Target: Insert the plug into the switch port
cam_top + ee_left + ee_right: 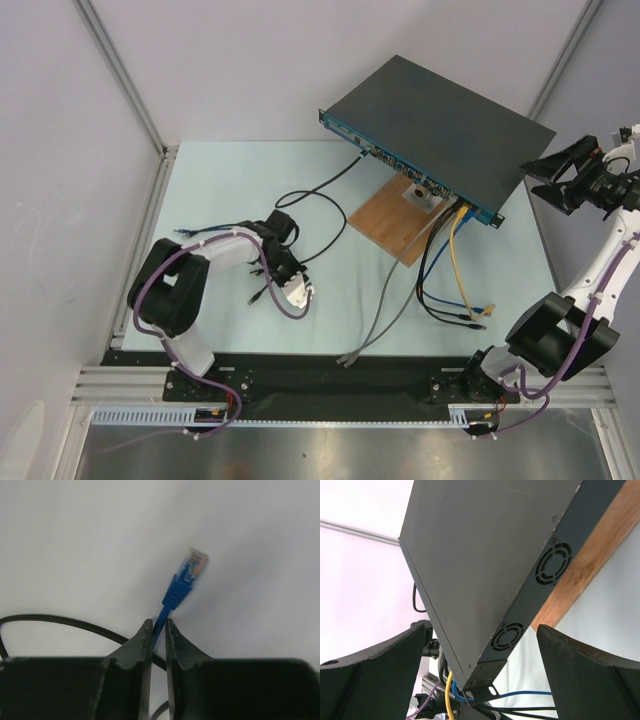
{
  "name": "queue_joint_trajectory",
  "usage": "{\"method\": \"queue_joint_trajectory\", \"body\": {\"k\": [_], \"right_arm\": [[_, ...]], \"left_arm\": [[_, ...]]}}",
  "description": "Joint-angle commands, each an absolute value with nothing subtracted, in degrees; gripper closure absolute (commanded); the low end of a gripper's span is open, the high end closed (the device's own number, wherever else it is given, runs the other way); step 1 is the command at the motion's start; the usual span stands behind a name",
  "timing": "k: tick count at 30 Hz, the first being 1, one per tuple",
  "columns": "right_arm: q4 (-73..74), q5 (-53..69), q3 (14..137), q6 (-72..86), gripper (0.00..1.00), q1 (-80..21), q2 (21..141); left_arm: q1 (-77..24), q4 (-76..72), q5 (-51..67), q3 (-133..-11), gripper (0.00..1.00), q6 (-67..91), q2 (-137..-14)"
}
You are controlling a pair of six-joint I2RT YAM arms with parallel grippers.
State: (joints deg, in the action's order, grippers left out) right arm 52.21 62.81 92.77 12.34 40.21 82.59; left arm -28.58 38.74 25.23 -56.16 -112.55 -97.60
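Wrist view, left: left end effector nearly closed, pinching plug by its blue lead, just behind the boot. Wrist view, right: right end effector spread wide, holding nothing; switch directly ahead. Top external view: switch is held up above wooden board on tabletop; right end effector near switch, not touching; left end effector well apart from switch.
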Motion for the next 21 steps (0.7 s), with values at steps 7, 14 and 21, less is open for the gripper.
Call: {"method": "queue_joint_trajectory", "body": {"k": [7,14,21], "right_arm": [[51.5,65.0,95.2,12.6,0.0,40.7,84.2],[50.4,67.7,96.9,13.5,0.0,40.8,84.7],[45.1,70.7,97.1,16.9,0.0,40.8,83.8]], "left_arm": [[-30.0,39.6,32.8,-63.2,0.99,-107.3,-95.3],[-30.0,39.2,36.2,-67.7,1.0,-95.6,-84.7],[-30.1,34.4,37.4,-68.0,1.0,-83.9,-74.6]]}}
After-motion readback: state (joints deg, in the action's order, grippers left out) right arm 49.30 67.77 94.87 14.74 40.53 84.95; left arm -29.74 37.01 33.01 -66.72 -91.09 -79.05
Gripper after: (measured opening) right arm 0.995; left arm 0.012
